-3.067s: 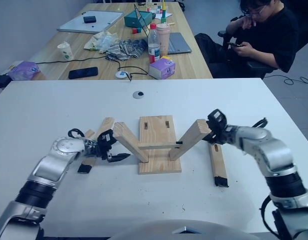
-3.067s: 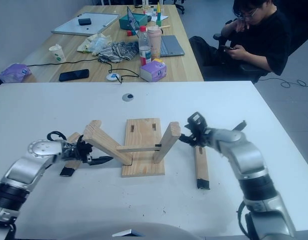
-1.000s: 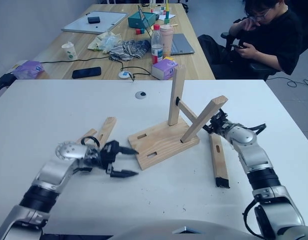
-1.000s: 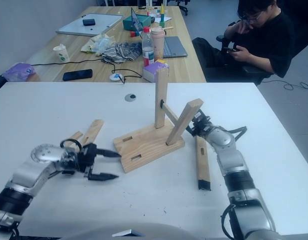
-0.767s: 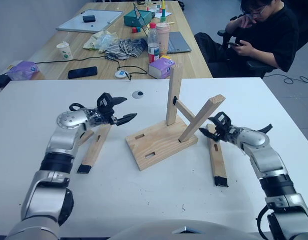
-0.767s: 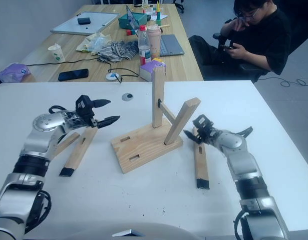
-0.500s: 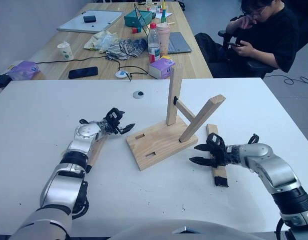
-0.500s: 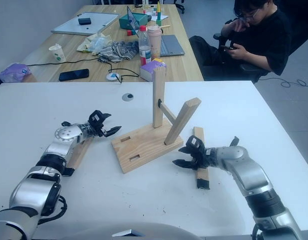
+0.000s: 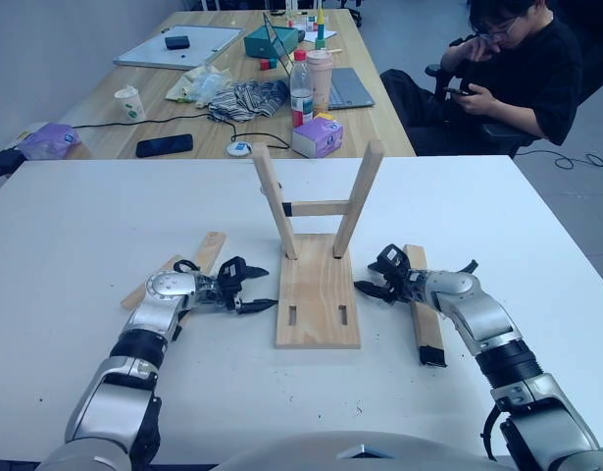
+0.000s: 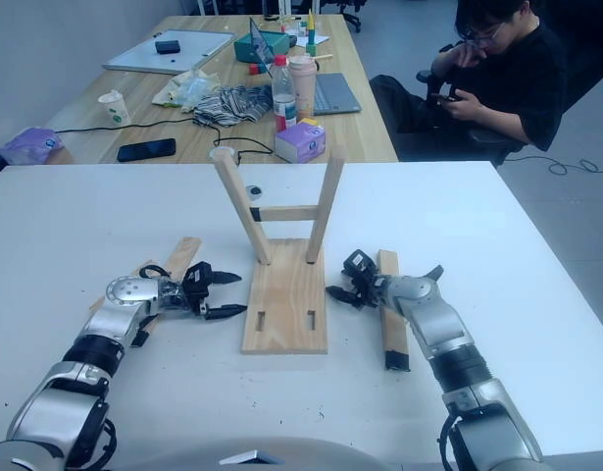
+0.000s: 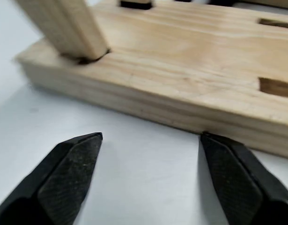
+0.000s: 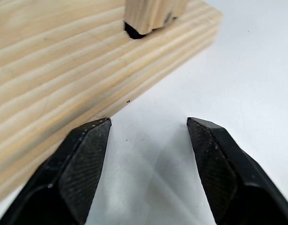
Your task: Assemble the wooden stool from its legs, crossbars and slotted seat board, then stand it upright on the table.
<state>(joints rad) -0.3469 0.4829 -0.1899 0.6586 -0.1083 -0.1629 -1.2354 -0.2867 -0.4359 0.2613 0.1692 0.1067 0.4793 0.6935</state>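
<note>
The slotted seat board [image 9: 318, 291] lies flat on the white table. Two legs [image 9: 275, 201] [image 9: 358, 198] stand up from its far slots, joined by a crossbar [image 9: 319, 208]. The two near slots [image 9: 292, 314] are empty. My left gripper [image 9: 254, 291] is open just off the board's left edge, seen close in the left wrist view [image 11: 151, 137] facing the board [image 11: 181, 84]. My right gripper [image 9: 372, 282] is open at the board's right edge [image 12: 148, 121], near the foot of a leg [image 12: 151, 14]. Neither holds anything.
One loose leg [image 9: 205, 253] lies left of the board under my left arm. Another [image 9: 423, 314] lies to the right beside my right arm. A wooden table [image 9: 164, 118] with a bottle, laptop and clutter stands behind the white table.
The board with its two legs has turned from skewed to square-on. My left gripper has come to its left edge. My right gripper has moved from the loose leg to the board's right edge.
</note>
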